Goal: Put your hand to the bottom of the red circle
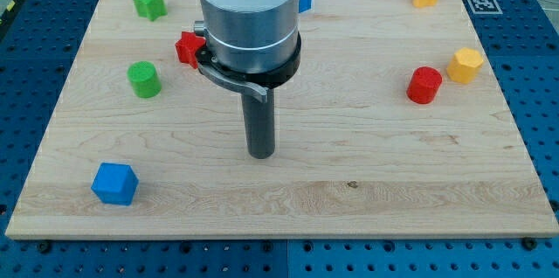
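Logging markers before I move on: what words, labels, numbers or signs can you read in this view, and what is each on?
No readable words, brands or numbers anywhere.
One sign only: a black-and-white square fiducial marker on the blue surface just right of the wooden board's top-right corner; a pattern, not text.
The blocks and my tip carry no markings.

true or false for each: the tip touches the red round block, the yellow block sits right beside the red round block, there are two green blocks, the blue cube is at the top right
1. My tip touches the red round block. False: it stands well to the view's left of it, apart.
2. A yellow block sits close beside the red round block. True.
3. Two green blocks show, a star and a round one. True.
4. The blue cube is at the view's top right. False: it is at the bottom left.
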Robot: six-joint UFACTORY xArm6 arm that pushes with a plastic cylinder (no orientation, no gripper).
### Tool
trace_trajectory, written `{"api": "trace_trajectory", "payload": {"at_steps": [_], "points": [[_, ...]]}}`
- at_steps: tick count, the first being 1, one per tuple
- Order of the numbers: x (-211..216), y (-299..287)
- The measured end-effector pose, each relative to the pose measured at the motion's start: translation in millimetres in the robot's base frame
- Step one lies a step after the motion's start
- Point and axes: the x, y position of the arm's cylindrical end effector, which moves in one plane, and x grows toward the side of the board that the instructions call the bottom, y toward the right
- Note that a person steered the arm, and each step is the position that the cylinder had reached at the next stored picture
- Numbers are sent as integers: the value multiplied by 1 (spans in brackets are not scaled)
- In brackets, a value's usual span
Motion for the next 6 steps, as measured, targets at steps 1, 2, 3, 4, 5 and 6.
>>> {"api": "trace_trajectory", "payload": {"at_steps": [1, 2, 3, 4, 5, 6], "points": [[0, 7], [0, 17], [0, 22], [0, 32], [0, 52], [0, 58]]}}
